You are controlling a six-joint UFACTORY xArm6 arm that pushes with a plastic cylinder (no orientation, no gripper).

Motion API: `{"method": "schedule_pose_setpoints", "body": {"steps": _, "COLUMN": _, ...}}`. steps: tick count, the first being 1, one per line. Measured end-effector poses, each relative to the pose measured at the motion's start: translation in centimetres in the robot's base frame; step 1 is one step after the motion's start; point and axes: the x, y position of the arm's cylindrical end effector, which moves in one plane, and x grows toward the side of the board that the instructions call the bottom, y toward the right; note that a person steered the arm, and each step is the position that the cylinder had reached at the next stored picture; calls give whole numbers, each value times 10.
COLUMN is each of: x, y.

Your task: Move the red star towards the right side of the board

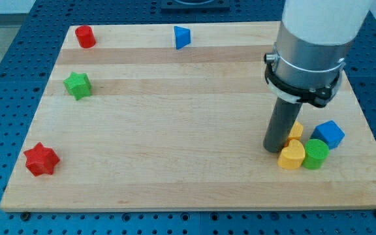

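Red star (41, 159) sat far left of my tip (274, 149), no pincer in view; sweeping across risked scattering the yellow heart (292, 155) cluster.

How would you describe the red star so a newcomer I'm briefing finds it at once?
Start at the wooden board and go to its corner at the view's bottom left. The red star sits there alone, below the green star. The red cylinder at the top left is round, not pointed.

A: Board (194, 130)?
B: Pale striped wood.
A: Blocks?
B: Red star (41, 159), green star (78, 85), red cylinder (85, 36), blue triangle (182, 37), blue cube (329, 134), green cylinder (316, 154), two yellow blocks (292, 156).
A: Rod (281, 127)?
B: Dark grey.
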Motion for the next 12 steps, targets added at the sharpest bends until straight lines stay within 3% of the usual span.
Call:
{"method": "schedule_pose_setpoints", "body": {"steps": 2, "x": 0, "y": -132}}
{"method": "schedule_pose_setpoints", "body": {"steps": 3, "x": -29, "y": -214}}
{"method": "schedule_pose_setpoints", "body": {"steps": 4, "x": -49, "y": -310}}
{"method": "schedule_pose_setpoints", "body": {"steps": 5, "x": -39, "y": -412}}
{"method": "schedule_pose_setpoints", "body": {"steps": 8, "x": 9, "y": -430}}
{"method": "schedule_pose_setpoints", "body": {"steps": 9, "x": 32, "y": -410}}
{"method": "schedule_pose_setpoints", "body": {"steps": 10, "x": 42, "y": -356}}
{"method": "schedule_pose_setpoints", "body": {"steps": 11, "x": 30, "y": -300}}
{"method": "schedule_pose_setpoints", "body": {"steps": 12, "x": 33, "y": -316}}
